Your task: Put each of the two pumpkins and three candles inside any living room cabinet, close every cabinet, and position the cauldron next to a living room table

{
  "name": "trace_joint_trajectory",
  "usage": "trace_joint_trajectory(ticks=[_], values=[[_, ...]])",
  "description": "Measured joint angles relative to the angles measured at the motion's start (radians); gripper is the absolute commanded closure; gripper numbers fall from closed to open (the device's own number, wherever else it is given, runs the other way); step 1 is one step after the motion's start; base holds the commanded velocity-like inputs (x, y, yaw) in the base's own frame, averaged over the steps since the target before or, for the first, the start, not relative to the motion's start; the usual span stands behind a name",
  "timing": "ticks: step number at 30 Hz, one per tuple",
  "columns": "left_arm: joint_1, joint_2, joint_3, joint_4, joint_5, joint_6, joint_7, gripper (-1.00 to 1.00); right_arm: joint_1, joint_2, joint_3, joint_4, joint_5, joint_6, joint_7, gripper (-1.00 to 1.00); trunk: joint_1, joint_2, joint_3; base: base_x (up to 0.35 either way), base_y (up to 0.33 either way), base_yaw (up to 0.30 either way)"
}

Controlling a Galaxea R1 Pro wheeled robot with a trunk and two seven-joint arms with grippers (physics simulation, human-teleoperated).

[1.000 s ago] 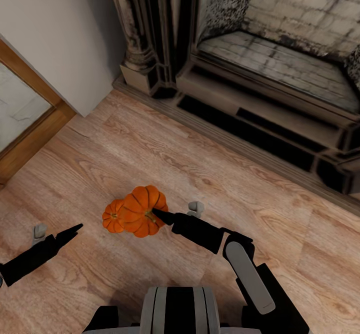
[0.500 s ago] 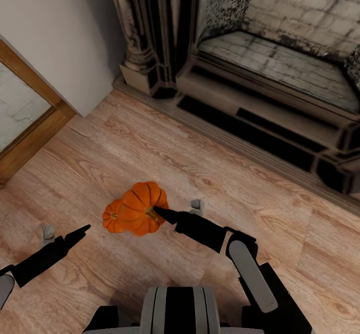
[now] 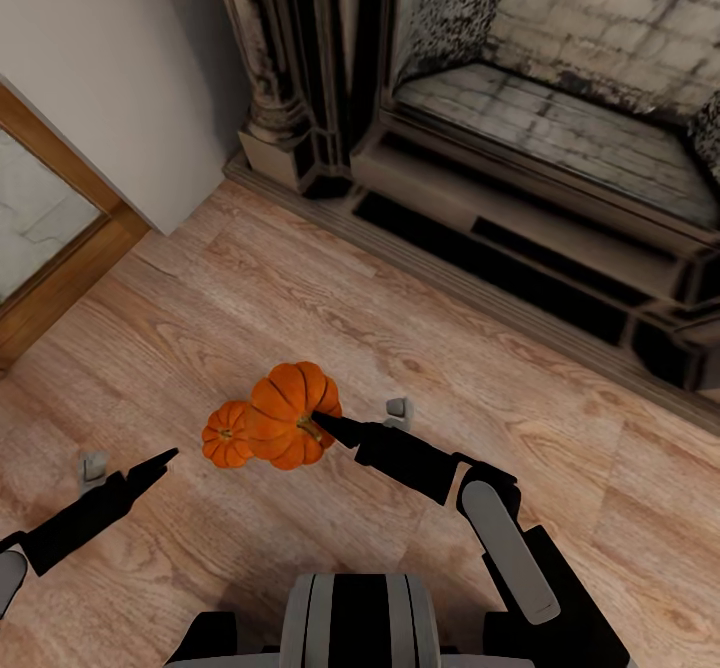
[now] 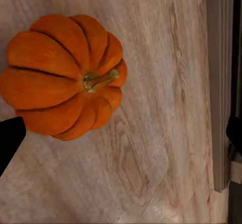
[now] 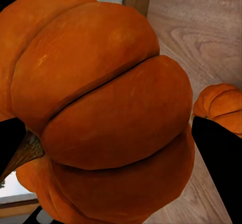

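My right gripper is clamped on the larger pumpkin, lifted above the wood floor; its dark fingers flank the fruit. The smaller pumpkin lies on the floor just beside it. My left gripper hangs spread and empty, apart from both. A sooty fireplace stands beyond; a wood-framed panel lies left.

Light wood-plank floor, smaller pumpkin resting on it, w/ fireplace base along far edge, white wall and wood-framed panel standing on it at left.
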Motion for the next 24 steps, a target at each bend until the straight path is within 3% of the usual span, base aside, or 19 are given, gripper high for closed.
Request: trace_joint_trajectory(ticks=[5,16,24], values=[[0.0,-0.001,0.032,0.0,0.005,0.0,0.043,-1.0,0.0,0.0,0.0,0.0,0.0,-0.001,-0.001,1.0,0.0,0.0,0.0,0.0,0.0,0.0],[0.0,-0.002,0.035,0.005,0.01,0.0,0.113,-1.0,0.0,0.001,0.004,0.0,0.001,-0.002,-0.002,1.0,0.0,0.0,0.0,0.0,-0.047,0.0],[0.0,-0.001,0.037,0.007,0.01,0.0,0.124,-1.0,0.0,0.002,0.007,0.0,0.001,-0.003,-0.004,1.0,0.0,0.0,0.0,0.0,-0.063,0.0]])
